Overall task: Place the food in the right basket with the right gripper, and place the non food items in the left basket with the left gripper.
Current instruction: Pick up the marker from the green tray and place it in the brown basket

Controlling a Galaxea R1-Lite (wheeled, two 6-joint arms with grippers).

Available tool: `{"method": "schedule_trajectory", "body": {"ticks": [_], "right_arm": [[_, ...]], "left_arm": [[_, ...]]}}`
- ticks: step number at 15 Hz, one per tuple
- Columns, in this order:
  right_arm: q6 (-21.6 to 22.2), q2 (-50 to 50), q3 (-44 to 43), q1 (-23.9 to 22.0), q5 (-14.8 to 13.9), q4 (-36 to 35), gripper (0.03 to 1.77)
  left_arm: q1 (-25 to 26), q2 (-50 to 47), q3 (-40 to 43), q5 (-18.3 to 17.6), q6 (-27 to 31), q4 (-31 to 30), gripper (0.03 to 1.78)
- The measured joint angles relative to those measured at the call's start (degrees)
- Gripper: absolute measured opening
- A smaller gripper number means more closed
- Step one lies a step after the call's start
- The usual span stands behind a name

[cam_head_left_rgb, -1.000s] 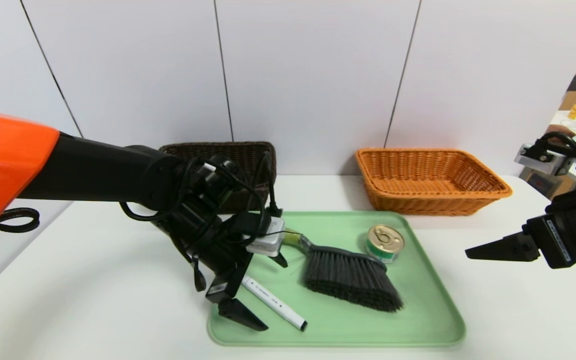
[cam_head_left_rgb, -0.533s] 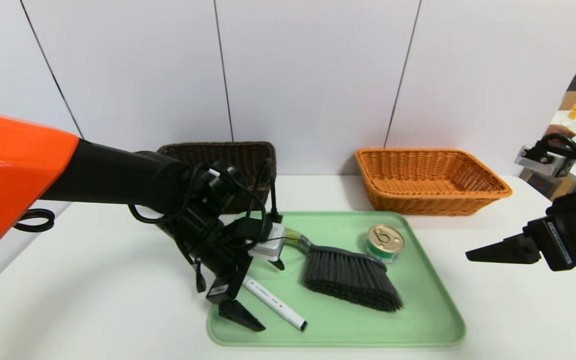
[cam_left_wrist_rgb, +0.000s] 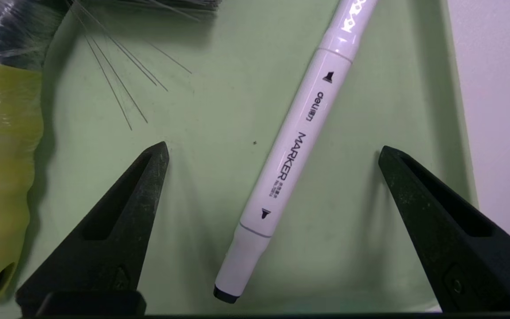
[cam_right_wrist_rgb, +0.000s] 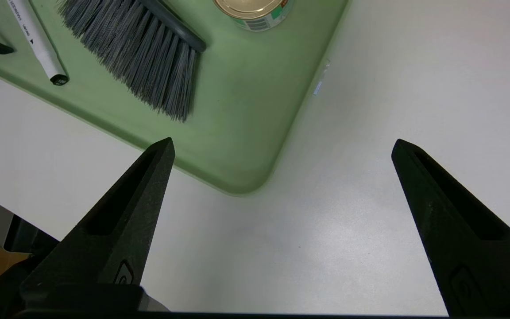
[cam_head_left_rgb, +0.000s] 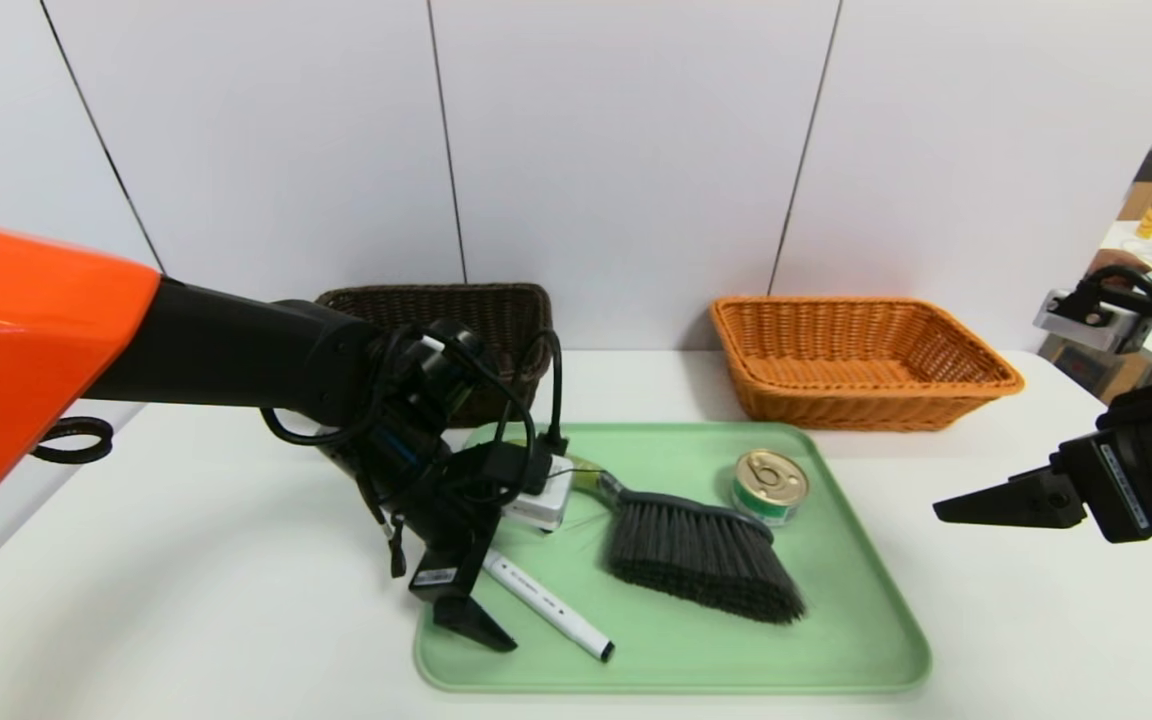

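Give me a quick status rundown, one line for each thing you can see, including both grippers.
left gripper: open, straddling the marker over the tray
right gripper: open, empty, over the table beside the tray
marker: capped, lying flat on the tray
brush: lying on the tray
tin can: sealed, upright on the tray
dark brown basket: upright, contents hidden
orange basket: empty

A tray (cam_head_left_rgb: 836,640) sat on the table (cam_head_left_rgb: 186,600), and on it the marker (cam_head_left_rgb: 548,606) lay at the left, the brush (cam_head_left_rgb: 701,565) in the middle and the can (cam_head_left_rgb: 771,486) to the right, just behind the bristles. Behind the tray stood the left basket (cam_head_left_rgb: 476,310) and, well apart from it, the right basket (cam_head_left_rgb: 861,360). The left gripper (cam_left_wrist_rgb: 272,150) hung over the marker, and the right gripper (cam_right_wrist_rgb: 281,146) hovered over the table right of the tray.
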Motion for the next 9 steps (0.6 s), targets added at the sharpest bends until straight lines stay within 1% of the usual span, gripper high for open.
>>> {"method": "schedule_trajectory", "body": {"ticks": [3, 4, 7, 8, 9], "right_arm": [[0.0, -0.1, 0.0, 0.0, 0.5, 0.0, 1.70], [0.0, -0.1, 0.0, 0.0, 0.6, 0.0, 1.70], [0.0, -0.1, 0.0, 0.0, 0.7, 0.0, 1.70], [0.0, -0.1, 0.0, 0.0, 0.7, 0.0, 1.70], [0.0, -0.1, 0.0, 0.0, 0.7, -0.1, 1.70]], "left_arm": [[-0.3, 0.0, -1.7, 0.2, -0.5, 2.6, 1.69], [-0.4, 0.1, -3.1, 0.1, -0.6, 4.5, 1.69], [-0.9, 1.2, -9.0, 0.1, -0.7, 13.6, 1.69], [-1.2, 1.8, -10.0, 0.1, -0.7, 15.3, 1.69], [-1.3, 2.2, -10.5, 0.1, -0.6, 15.5, 1.69]]}}
